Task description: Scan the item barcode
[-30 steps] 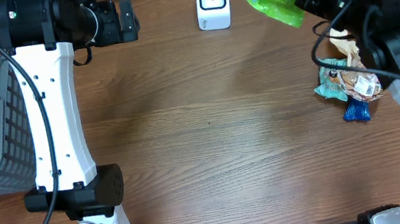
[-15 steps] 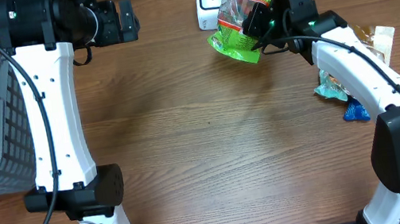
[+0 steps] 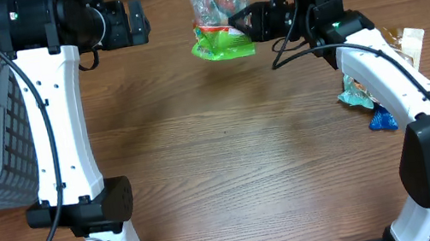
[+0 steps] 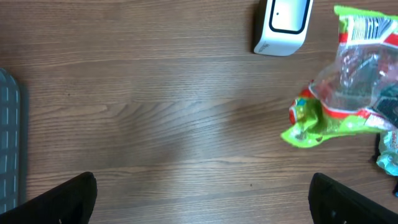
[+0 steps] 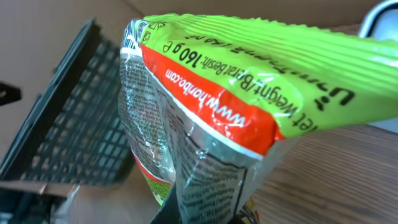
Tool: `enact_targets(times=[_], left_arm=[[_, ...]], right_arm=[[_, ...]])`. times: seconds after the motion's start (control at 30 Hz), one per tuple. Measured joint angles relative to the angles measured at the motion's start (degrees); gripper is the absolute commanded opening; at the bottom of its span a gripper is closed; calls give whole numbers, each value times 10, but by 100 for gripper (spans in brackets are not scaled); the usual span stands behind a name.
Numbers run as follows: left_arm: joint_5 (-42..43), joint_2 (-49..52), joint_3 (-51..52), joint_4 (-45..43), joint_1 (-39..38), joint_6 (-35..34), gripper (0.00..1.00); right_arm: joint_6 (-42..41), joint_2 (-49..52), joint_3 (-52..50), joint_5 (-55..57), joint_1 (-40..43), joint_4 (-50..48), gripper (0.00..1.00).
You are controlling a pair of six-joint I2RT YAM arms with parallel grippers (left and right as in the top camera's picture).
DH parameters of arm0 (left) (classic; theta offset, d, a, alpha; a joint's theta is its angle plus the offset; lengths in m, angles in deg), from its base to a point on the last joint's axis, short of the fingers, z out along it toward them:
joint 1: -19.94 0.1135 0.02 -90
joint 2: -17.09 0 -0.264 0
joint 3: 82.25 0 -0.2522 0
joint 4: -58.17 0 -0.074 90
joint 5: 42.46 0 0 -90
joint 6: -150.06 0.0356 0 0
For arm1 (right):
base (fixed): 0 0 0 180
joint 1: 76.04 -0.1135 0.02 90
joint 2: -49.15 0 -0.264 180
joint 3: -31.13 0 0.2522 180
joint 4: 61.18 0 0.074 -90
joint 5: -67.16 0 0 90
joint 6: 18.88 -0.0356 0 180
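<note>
Mid-scan, judging by the layout. Gripping a green snack bag (image 3: 218, 20) in the right gripper (image 3: 250, 21), pinched tight on the bag's near edge. Carrying the rest of it out ahead of the fingertips, clear of the table. Covering most of the white scanner (image 4: 283, 25) in the overhead view. In the left wrist view, sitting just beyond the bag's far end and apart from it.

To do this step well:

- Locate the barcode (image 4: 371, 26) first, which looks to be the striped patch at the bag's top corner, away from the pinch.
- Roll the wrist until that patch faces the scanner's window squarely, not edge-on.
- Hold flat and steady for a moment.
- Avoid crumpling the shiny film, likely to glare or fold across the stripes.
- Move close without bumping the scanner, probably light enough to tip or slide.

Idling with the left gripper (image 3: 126, 22), fingers spread wide and holding nothing, well apart from the bag on the far side from the right gripper. Best left there, out of the way.
</note>
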Motion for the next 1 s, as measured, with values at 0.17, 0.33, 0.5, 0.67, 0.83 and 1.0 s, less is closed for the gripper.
enact_targets(times=[0.17, 0.33, 0.5, 0.67, 0.83, 1.0], left_arm=[[0, 0, 0, 0, 0, 0, 100], [0, 0, 0, 0, 0, 0, 100], [0, 0, 0, 0, 0, 0, 100], [0, 0, 0, 0, 0, 0, 100], [0, 0, 0, 0, 0, 0, 100], [0, 0, 0, 0, 0, 0, 100]], right_arm=[[-31, -1, 2, 104, -2, 60, 4], [-54, -1, 3, 446, -33, 146, 4], [45, -1, 3, 655, -104, 111, 4], [190, -1, 3, 638, -166, 53, 4], [263, -1, 3, 613, -218, 41, 4], [292, -1, 3, 759, -220, 10, 4]])
